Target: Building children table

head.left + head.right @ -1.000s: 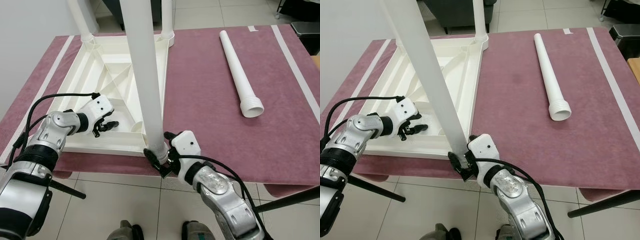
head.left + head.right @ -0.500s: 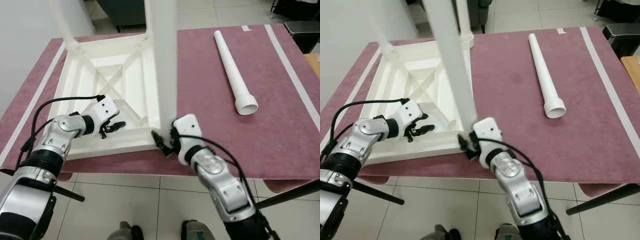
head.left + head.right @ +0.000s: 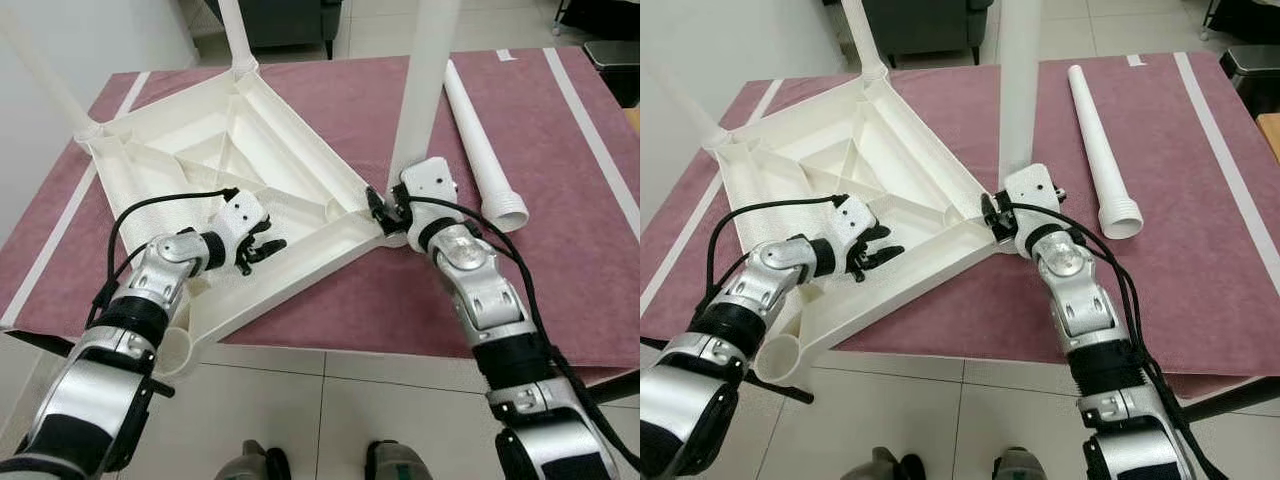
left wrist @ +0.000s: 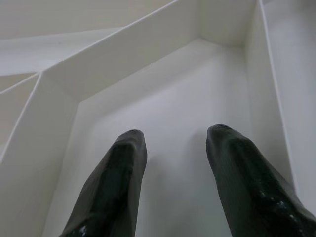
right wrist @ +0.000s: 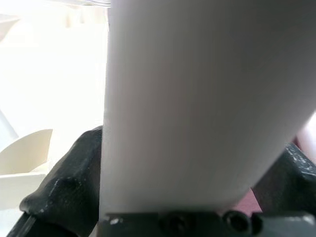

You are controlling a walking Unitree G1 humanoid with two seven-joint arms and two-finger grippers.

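The white tabletop (image 3: 250,150) lies upside down and askew on the maroon table (image 3: 560,280). Legs stand in three of its corners. My right gripper (image 3: 385,210) is shut on the base of the leg (image 3: 425,90) at the right-hand corner, and its fingers (image 5: 64,187) show on both sides of that leg (image 5: 207,108). My left gripper (image 3: 255,245) is open inside a ribbed compartment near the front, its fingers (image 4: 128,168) spread over bare white plastic. The front corner's empty socket (image 3: 780,355) overhangs the table's near edge. A loose leg (image 3: 480,140) lies at the right.
White tape stripes (image 3: 590,130) run along the cloth's left and right sides. A dark chair (image 3: 290,15) stands behind the table and a black bin (image 3: 615,65) at the far right. Tiled floor lies in front, where my feet (image 3: 385,465) show.
The tabletop has swung counterclockwise: the corner held by my right gripper moved away from me and to the right, and the empty corner now hangs over the near edge. My left gripper stayed inside it.
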